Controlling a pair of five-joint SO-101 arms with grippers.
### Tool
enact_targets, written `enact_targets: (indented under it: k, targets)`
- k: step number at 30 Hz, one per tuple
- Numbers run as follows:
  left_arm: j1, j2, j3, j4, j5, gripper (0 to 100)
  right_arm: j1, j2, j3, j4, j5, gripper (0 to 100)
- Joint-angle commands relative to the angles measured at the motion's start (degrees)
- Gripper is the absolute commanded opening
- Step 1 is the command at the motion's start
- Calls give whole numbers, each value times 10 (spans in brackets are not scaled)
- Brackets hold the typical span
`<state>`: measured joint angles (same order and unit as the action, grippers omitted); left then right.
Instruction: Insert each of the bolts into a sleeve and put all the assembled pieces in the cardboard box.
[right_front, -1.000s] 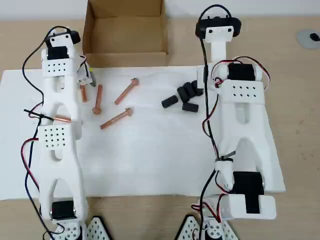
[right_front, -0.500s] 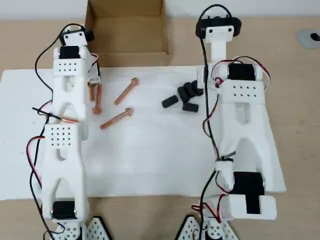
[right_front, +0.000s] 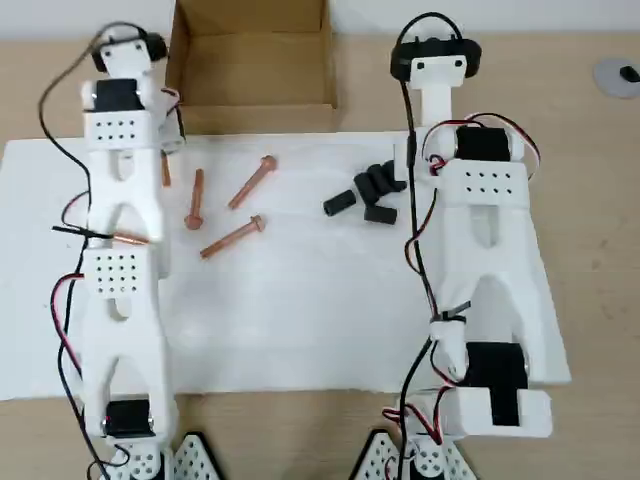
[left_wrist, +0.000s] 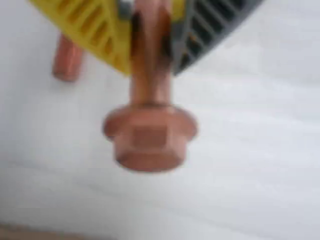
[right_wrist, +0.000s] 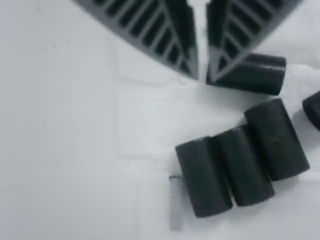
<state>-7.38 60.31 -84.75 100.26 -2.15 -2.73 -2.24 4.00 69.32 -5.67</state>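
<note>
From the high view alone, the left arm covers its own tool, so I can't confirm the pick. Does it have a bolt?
Observer: Yes. In the left wrist view, the left tool is shut on a copper bolt. It grips the shank, and the head sticks out past the fingertips.
Operator: And the right tool, under its arm?
Observer: The right tool is shut and empty, with a thin slit between its fingers.
Operator: Is it anywhere near a sleeve?
Observer: One fingertip is right beside a black sleeve lying on its side. I cannot tell whether they touch.
</note>
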Motion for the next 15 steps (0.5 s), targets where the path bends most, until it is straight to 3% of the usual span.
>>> enact_targets:
  k: [1,10,15]
  targets:
    - [-4,-130,57,5,4,3,5,8,-23,40,-4,9]
    - [32,-510,416,4,1,12,-39,79,-26,183,5,9]
    - [30,-686,603,-4,5,12,-69,111,-30,167,155,9]
